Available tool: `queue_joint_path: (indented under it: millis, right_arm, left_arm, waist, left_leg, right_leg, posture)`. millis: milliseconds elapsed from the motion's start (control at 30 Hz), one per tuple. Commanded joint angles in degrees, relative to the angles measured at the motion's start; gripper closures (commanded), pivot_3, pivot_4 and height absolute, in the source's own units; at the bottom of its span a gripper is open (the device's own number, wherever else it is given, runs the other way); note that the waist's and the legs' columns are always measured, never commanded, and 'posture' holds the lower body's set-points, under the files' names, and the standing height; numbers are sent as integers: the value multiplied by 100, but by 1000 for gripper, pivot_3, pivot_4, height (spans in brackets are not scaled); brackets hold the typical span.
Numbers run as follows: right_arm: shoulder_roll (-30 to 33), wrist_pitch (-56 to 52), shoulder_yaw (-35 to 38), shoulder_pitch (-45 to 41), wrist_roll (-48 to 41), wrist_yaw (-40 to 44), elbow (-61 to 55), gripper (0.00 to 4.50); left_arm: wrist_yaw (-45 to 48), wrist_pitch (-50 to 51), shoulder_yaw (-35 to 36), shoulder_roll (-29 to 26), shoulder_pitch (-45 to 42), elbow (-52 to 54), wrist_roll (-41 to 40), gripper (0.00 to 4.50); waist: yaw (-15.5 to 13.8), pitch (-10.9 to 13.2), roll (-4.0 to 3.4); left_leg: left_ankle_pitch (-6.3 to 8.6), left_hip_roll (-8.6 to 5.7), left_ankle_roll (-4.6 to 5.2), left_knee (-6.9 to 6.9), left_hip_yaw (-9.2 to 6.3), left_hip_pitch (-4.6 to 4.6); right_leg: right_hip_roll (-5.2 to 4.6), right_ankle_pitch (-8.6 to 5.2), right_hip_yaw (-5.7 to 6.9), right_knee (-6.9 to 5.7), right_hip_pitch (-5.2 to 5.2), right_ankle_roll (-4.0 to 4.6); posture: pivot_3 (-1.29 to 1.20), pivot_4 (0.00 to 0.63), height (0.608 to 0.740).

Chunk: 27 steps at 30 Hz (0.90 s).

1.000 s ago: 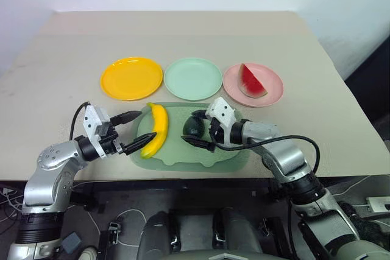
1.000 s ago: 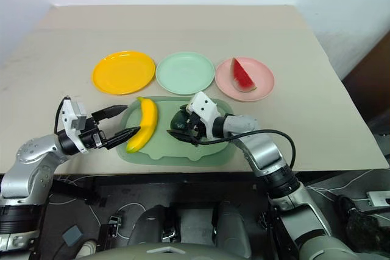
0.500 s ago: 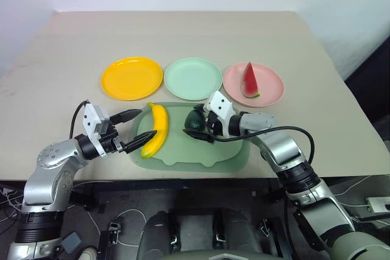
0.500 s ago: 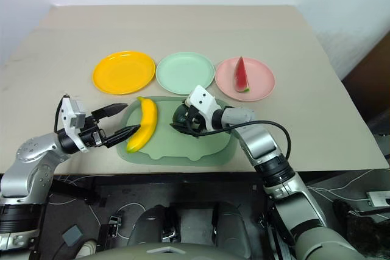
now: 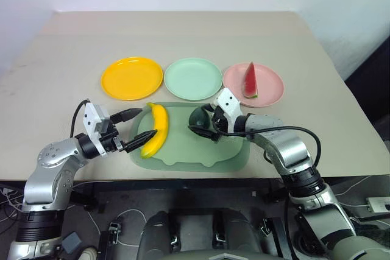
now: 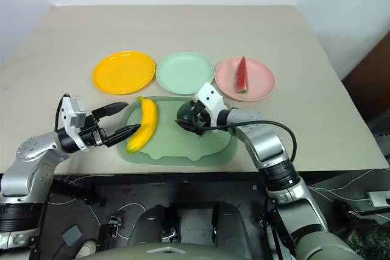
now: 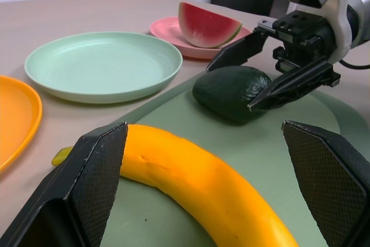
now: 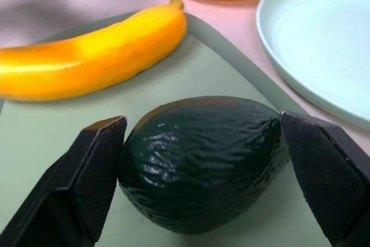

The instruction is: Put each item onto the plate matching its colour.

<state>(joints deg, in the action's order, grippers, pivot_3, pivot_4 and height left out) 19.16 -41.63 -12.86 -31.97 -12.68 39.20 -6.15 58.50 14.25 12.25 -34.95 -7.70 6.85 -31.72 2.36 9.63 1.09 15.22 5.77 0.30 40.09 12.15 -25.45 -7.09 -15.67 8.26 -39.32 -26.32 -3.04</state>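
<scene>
Spread wide, the right pincer (image 8: pixel 202 160) straddles a pebbled, dark green toy avocado (image 8: pixel 202 163) on the pale green mat (image 5: pixel 195 147); the left pincer (image 5: pixel 135 130), also spread, flanks a smooth, curved yellow plastic banana (image 5: pixel 156 129) beside it.

Lab-like test bench: bare table (image 5: pixel 183 35), loose cables (image 5: pixel 128 220) beneath.

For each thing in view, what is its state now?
Watermelon: on pink plate.
Banana: lying on mat.
Avocado: on mat, between right gripper's fingers.
Yellow plate: empty.
Green plate: empty.
Left gripper: open, beside banana.
Right gripper: open.
</scene>
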Motion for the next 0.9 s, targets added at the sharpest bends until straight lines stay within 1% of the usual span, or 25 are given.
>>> queue_joint_path:
  millis: [33, 167, 333, 567, 733, 900]
  right_arm:
    - [29, -435, 94, -33, -144, -53, -129, 29]
    - [26, -712, 129, -70, -230, -83, -138, 29]
    - [-77, -1021, 412, -149, -418, -272, -78, 29]
    - [-32, -1185, 503, -51, -522, -409, -186, 29]
    - [7, -1023, 510, 72, -482, -531, -283, 29]
    - [87, -1133, 375, 115, -388, -663, -270, 29]
  left_arm:
    - [6, -106, 44, -48, -103, 46, 0, 0]
    - [6, -121, 33, -43, -123, 18, 18, 0]
    - [4, -135, 47, -55, -118, 28, 28, 0]
    - [4, -143, 76, -68, -106, 29, 21, 0]
    - [10, -141, 79, -70, -110, 24, 14, 0]
    - [20, -149, 70, -79, -113, 14, 27, 0]
  waist:
    - [1, 0, 0]
    - [4, -1, 1]
    - [4, -1, 1]
    - [1, -1, 1]
    - [1, -1, 1]
    - [-5, -1, 1]
  left_leg:
    - [0, 0, 0, 0, 0, 0]
    - [0, 0, 0, 0, 0, 1]
    - [0, 0, 0, 0, 0, 1]
    - [0, 0, 0, 0, 0, 1]
    - [0, 0, 0, 0, -1, 1]
    - [0, -1, 0, 0, 0, -1]
  right_leg:
    - [0, 0, 0, 0, 0, 0]
    - [0, 0, 0, 0, 1, 0]
    - [0, 0, 0, 0, 1, 0]
    - [0, 0, 0, 0, 2, 0]
    - [0, 0, 0, 0, 2, 0]
    - [-1, 0, 0, 0, 0, 0]
  posture:
    - [0, 150, 695]
    - [0, 150, 695]
    - [0, 150, 695]
    - [0, 150, 695]
    - [0, 150, 695]
    - [0, 150, 695]
